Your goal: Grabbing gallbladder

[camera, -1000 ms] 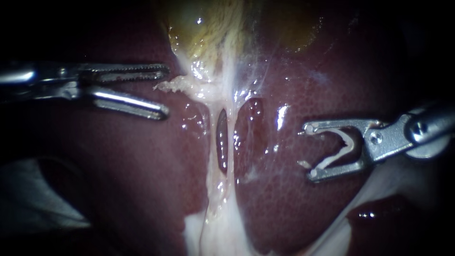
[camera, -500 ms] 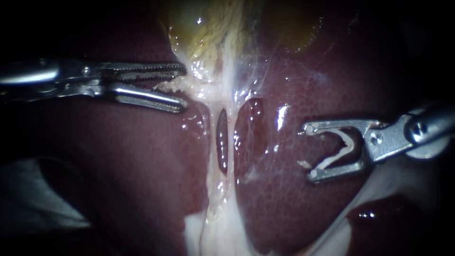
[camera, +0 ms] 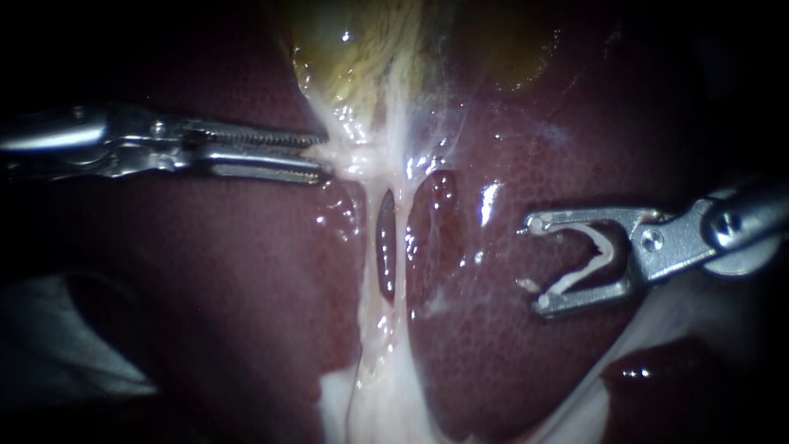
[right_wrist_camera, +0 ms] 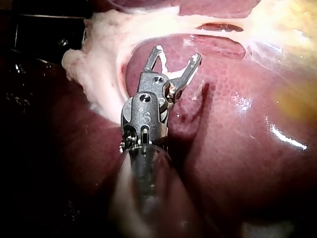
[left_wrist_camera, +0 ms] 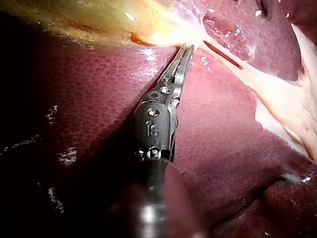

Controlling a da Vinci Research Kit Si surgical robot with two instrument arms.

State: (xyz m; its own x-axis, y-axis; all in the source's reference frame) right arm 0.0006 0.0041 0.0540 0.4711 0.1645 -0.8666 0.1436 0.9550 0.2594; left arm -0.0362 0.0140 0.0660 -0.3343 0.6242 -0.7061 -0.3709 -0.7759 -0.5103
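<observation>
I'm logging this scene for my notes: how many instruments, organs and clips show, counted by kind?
instruments: 2 (left instrument, right instrument)
liver: 1
gallbladder: 1
white clip, held in the right instrument's end effector: 1
total: 5

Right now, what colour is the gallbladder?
Yellowish-green gallbladder, glossy, against the dark red liver; shows best in the left wrist view.

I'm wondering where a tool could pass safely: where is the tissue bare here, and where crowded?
Bare liver lies below the left instrument, and between the pale strand and the right instrument, which holds a clip. Crowded where the left jaws grip the gallbladder.
</observation>
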